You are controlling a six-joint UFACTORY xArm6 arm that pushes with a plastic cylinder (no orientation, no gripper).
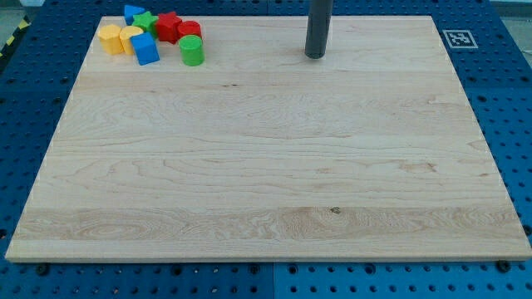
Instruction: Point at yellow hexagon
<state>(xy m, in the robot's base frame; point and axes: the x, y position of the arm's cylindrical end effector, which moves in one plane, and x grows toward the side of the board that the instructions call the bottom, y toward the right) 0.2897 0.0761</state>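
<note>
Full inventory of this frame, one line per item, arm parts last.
yellow hexagon: 1, yellow-orange, far left of the cluster at the board's top-left.
yellow block: 1, yellow, rounded, just right of the hexagon.
blue blocks: 2, one at the cluster's front, one at its back.
green star: 1, green, back of cluster.
green cylinder: 1, green, cluster's right front.
red blocks: 2, one mid-cluster, one to its right.
wooden board: 1, light wood.
pegboard: blue, around the board.
marker tag: 1, black-and-white, top right.
my tip: 1, dark rod, top centre, well right of all blocks.

The wooden table (266, 166) carries a cluster of blocks at its top-left corner: yellow hexagon (110, 38), blue cube (145, 49), green cylinder (192, 51), red blocks (176, 28).
</note>
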